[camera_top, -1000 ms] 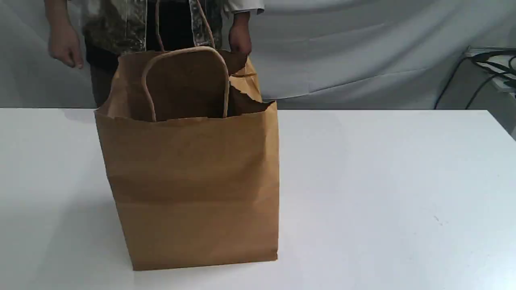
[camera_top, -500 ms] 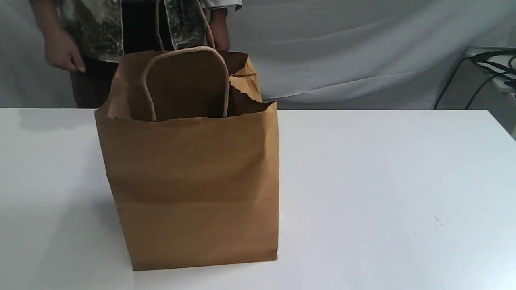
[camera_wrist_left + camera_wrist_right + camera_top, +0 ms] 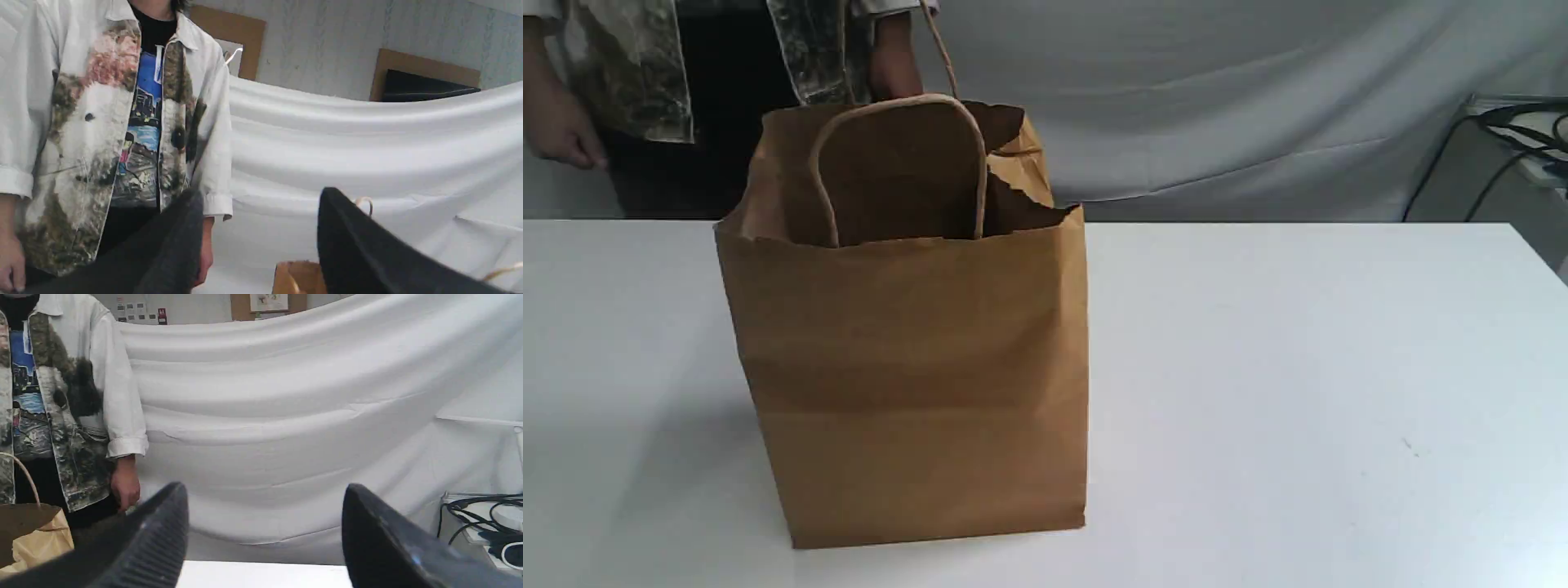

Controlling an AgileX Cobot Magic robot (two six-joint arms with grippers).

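Left gripper (image 3: pixel 261 194) is spread wide and empty, looking across the table (image 3: pixel 1298 367). The paper bag (image 3: pixel 907 367) stands upright left of the table's middle. It is probably light, thin and crushable, so grip its cord handle (image 3: pixel 894 100). Right gripper (image 3: pixel 265 486) is likewise spread and empty.

Inside the paper bag (image 3: pixel 907 367) is hidden (its front wall blocks it); the person (image 3: pixel 637 82) is cropped.

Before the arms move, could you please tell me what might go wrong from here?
The person stands close behind the paper bag, so a reaching arm might strike them. The bag's torn rim could rip further if gripped. The tall bag may topple if the left gripper or right gripper nudges it.
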